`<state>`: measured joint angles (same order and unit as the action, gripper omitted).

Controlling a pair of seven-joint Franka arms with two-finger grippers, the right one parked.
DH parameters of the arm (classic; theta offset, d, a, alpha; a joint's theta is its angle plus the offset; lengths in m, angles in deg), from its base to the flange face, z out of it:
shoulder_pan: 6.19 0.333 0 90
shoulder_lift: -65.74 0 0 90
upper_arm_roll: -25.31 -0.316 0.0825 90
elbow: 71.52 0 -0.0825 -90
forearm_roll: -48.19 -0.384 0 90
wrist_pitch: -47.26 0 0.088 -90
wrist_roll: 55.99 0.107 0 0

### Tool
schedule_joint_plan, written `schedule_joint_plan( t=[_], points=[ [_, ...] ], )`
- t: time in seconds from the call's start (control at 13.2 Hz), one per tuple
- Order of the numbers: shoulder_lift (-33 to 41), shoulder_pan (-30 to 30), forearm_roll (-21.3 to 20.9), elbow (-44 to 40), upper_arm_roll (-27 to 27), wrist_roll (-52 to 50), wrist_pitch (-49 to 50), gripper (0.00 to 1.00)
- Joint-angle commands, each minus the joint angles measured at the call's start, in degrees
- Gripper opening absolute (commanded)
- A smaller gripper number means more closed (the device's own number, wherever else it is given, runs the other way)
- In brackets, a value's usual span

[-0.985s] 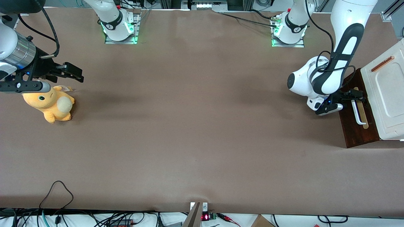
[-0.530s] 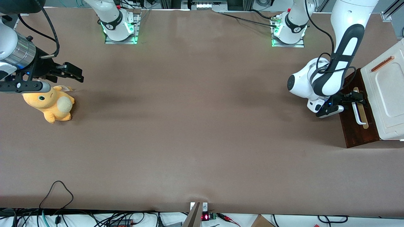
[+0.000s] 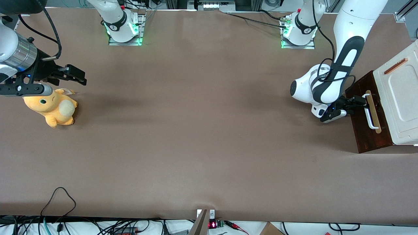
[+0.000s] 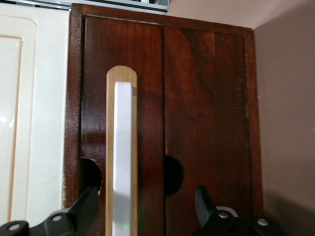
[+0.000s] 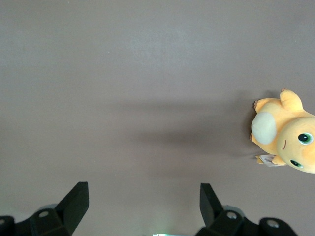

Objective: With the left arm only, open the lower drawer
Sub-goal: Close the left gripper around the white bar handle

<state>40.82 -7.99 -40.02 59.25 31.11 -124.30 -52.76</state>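
Observation:
The lower drawer point(image 3: 367, 135) has a dark reddish-brown wooden front with a white bar handle point(image 3: 370, 114) on a pale tan strip. It sits under the cream-white cabinet top point(image 3: 400, 94) at the working arm's end of the table. The left arm point(image 3: 329, 85) reaches down in front of the drawer. Its gripper point(image 3: 358, 100) is open, with its tips just short of the handle's end farther from the front camera. In the left wrist view the gripper point(image 4: 146, 206) is spread wide, one finger point(image 4: 87, 206) on each side of the handle point(image 4: 122, 147), touching nothing.
An orange plush toy point(image 3: 54, 109) lies toward the parked arm's end of the table. The brown table surface point(image 3: 202, 130) stretches between the toy and the cabinet. Cables point(image 3: 58, 202) hang along the edge nearest the front camera.
The left arm and gripper have drawn back from the cabinet toward the parked arm's end, from over the handle to just in front of it. The drawer front looks unmoved.

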Motion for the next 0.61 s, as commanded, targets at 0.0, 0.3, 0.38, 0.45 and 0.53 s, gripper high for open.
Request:
schedule_joint_plan(
  t=[0.0,0.3,0.38,0.45,0.53],
  points=[
    [1.18,-0.31,-0.83,-0.34,-0.87,3.00,1.66,0.87],
    [0.75,-0.39,-1.09,-0.16,-2.19,3.10,1.66,0.74],
    [0.75,-0.39,-1.18,-0.16,-2.28,3.10,1.75,0.69],
    [0.75,-0.39,-1.18,-0.16,-2.28,3.10,1.92,0.66],
    [0.75,-0.39,-1.18,-0.16,-2.28,3.36,1.93,0.60]
  ],
)
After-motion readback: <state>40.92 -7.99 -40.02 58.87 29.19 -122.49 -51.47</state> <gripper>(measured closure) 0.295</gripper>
